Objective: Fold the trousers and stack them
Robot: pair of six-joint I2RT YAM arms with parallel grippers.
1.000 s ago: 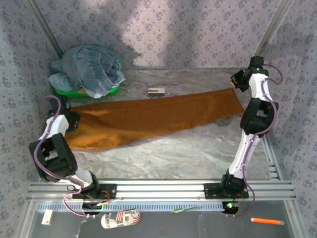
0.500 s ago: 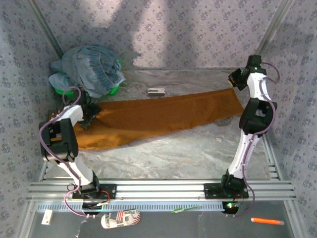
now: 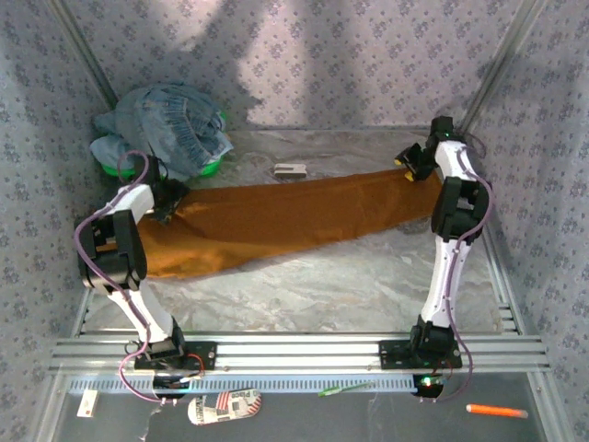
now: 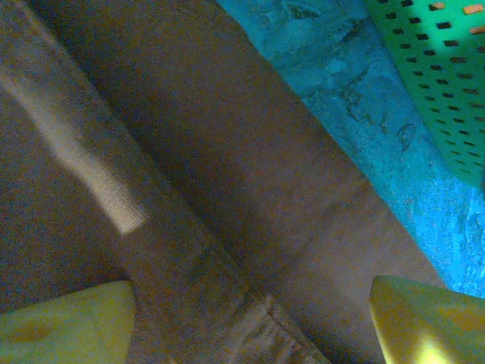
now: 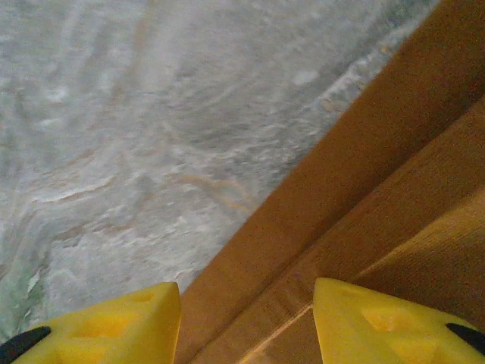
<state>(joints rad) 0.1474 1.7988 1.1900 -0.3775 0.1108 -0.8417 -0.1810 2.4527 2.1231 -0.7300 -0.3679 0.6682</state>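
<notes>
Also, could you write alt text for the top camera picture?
Orange-brown trousers lie stretched across the table, with the left pincer and right pincer at opposite ends. Blue clothes are piled at the far left.

A broad strip of bare counter is left open between the arm bases and the trousers, which are stretched across it from left to right. The far left corner is blocked by a green basket heaped with denim, just beside the left pincer. A small white object is set beyond the trousers. Passage is closed off by patterned walls on three sides, the right pincer being near the right one.
</notes>
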